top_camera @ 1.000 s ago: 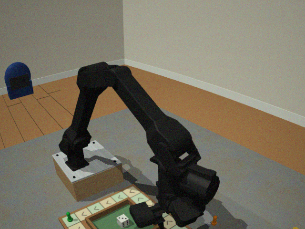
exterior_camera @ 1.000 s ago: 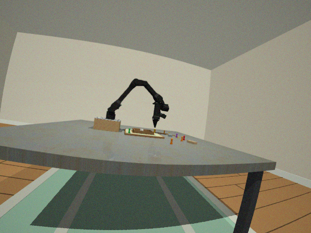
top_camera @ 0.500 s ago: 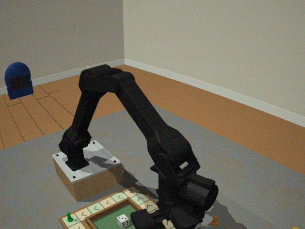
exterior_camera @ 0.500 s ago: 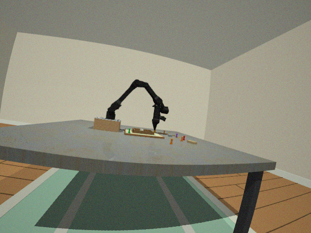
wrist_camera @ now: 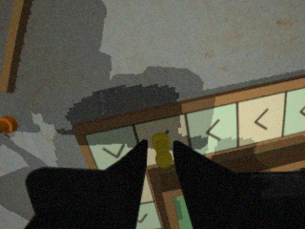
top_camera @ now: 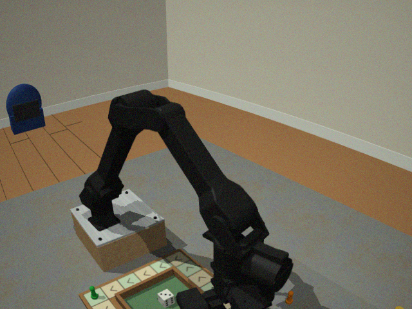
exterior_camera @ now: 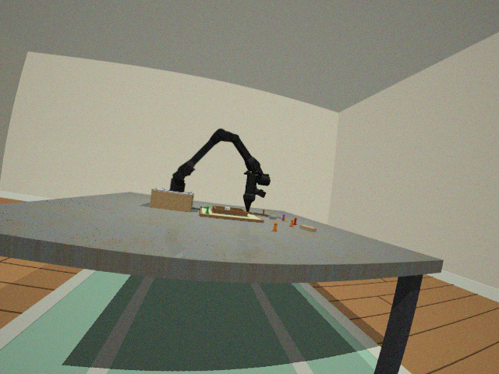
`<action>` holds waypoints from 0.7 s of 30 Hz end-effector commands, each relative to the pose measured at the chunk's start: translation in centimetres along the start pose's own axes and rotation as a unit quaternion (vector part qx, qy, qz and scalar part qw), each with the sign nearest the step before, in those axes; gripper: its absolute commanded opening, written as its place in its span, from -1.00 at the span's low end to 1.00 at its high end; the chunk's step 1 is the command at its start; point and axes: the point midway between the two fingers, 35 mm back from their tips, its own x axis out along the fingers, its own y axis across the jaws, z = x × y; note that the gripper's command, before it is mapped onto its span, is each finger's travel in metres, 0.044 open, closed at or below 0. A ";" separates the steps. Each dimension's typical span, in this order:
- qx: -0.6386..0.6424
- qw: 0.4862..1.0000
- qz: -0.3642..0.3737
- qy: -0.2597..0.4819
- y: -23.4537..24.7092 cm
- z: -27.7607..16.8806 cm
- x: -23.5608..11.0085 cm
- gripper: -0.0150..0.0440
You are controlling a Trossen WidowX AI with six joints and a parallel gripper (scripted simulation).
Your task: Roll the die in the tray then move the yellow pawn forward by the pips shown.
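At the bottom of your wrist view, the gripper [wrist_camera: 159,150] has its two dark fingers narrowed around the yellow pawn [wrist_camera: 162,149], one on each side; whether they already clamp it, you cannot tell. The pawn stands on a square next to the corner square of the board [wrist_camera: 224,97], just above the fingertips. Beyond it, arrow squares run toward the right edge of the frame. In your top view, the die [top_camera: 165,297] rests in the green tray [top_camera: 143,299] at bottom centre, and the green pawn [top_camera: 93,292] stands at lower left. An orange pawn [top_camera: 289,297] sits on the table [top_camera: 332,232] at lower right.
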 end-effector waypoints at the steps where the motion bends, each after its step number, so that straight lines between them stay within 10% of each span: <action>1: 0.002 1.000 -0.002 0.000 -0.1 0.0 0.1 -0.30; 21: 0.002 1.000 -0.001 0.000 0.5 0.5 -6.9 -0.49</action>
